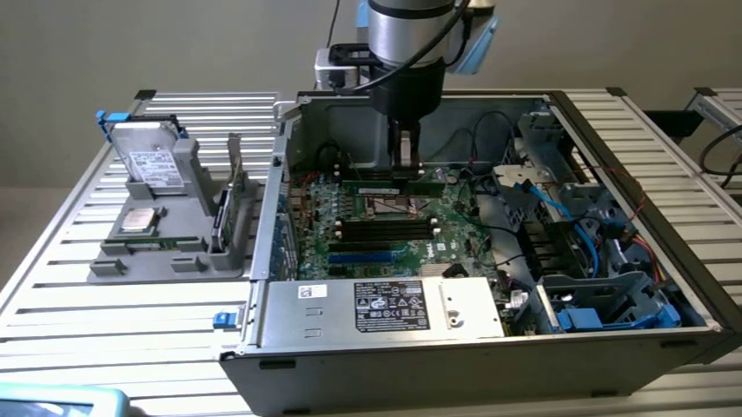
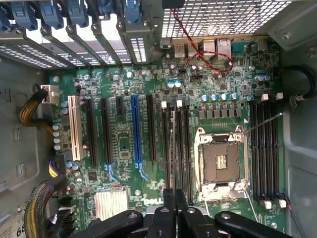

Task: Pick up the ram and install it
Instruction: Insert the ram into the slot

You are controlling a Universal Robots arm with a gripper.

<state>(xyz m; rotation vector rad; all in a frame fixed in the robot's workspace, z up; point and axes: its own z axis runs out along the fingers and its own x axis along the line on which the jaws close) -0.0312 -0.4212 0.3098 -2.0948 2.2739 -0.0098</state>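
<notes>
Inside the case, exterior view: the arm (image 1: pixel 406 52) reaches down from above into the open computer case (image 1: pixel 464 369), which lies on the slatted surface (image 1: pixel 116 321)
Tool (image 1: pixel 406 156): low over the motherboard (image 1: pixel 311 248); its fingers are closed on the ram (image 1: pixel 388 182)
Ram: held in the fingers above the black slots between the blue slot and the CPU socket (image 1: pixel 394 206); not seated
Holder (image 1: pixel 162 252): on the surface at the exterior view's left, well apart from the tool; a silver drive (image 1: pixel 151 161) leans in it
Wrist view, tool (image 2: pixel 175 213): two dark fingers (image 2: pixel 166 218) close together, pinching the ram (image 2: pixel 172 148)
Ram, wrist view: seen edge-on as a thin strip; in line with the black slots (image 2: pixel 181 144), between the blue slot (image 2: pixel 134 131) and the CPU socket (image 2: pixel 220 161)
</notes>
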